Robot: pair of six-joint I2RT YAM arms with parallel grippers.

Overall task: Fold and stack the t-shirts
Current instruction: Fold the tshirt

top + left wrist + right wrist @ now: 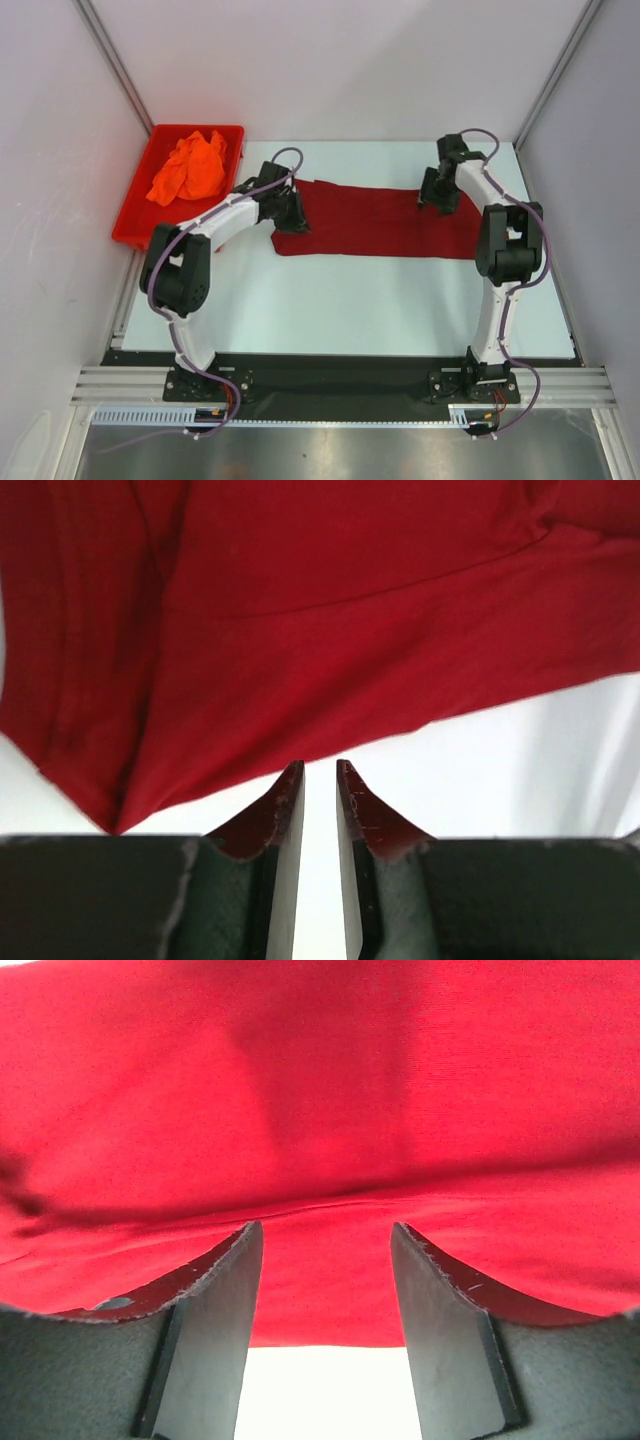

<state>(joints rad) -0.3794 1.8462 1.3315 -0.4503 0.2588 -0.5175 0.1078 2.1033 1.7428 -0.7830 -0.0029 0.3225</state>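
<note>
**White-walled cell, maroon shirt awaiting its next fold**

White walls close in a pale bench [350, 300]. Across its far half the maroon shirt [380, 225] lies flat as a long band. The orange shirt [190, 165] sits crumpled in the red bin [135, 228] at the far left. The left fingers [292, 795] hang over the shirt's left end, with a narrow slit between them and no cloth in it. The right fingers [235, 1260] stand well apart over the shirt's right part, gripping nothing. The step in hand looks like another fold of the maroon shirt. To do it well, both arms should pinch matching edges, lift low, and carry the cloth evenly so the hems meet. The left fingers probably need to spread first.
</note>
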